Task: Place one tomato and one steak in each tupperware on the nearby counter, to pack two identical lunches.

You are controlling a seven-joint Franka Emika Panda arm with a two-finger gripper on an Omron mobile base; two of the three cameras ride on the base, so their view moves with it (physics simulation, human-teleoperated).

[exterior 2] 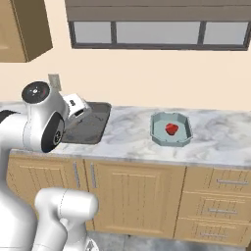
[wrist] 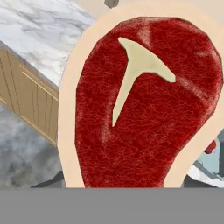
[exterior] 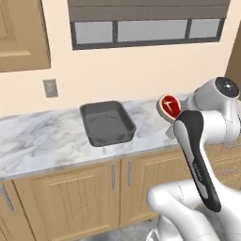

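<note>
No brand, label or writing can be read anywhere. The arm rises from the base, folds at its elbow and reaches toward the worktop [exterior: 42, 136], with the hand raised above the stone between the two boxes. The pincer [exterior: 176, 115] holds a steak [exterior: 169, 106] with a pale fat rim and a T-shaped bone; in the hand view the steak [wrist: 144, 100] sits right up against the camera, so the fingertips are hidden behind it. The large dark grey box [exterior: 107, 123] sits on the worktop, open, with nothing visible inside it. To the right along the worktop, well apart from it, the small pale teal box [exterior 2: 170, 129] holds a small red item [exterior 2: 171, 129]; whether this is a tomato or a piece of meat cannot be told. A wall socket [exterior: 50, 88] is on the wall behind the worktop, a window [exterior 2: 157, 33] above it, and wooden cupboard doors [exterior 2: 132, 196] and drawers [exterior 2: 218, 206] below.
</note>
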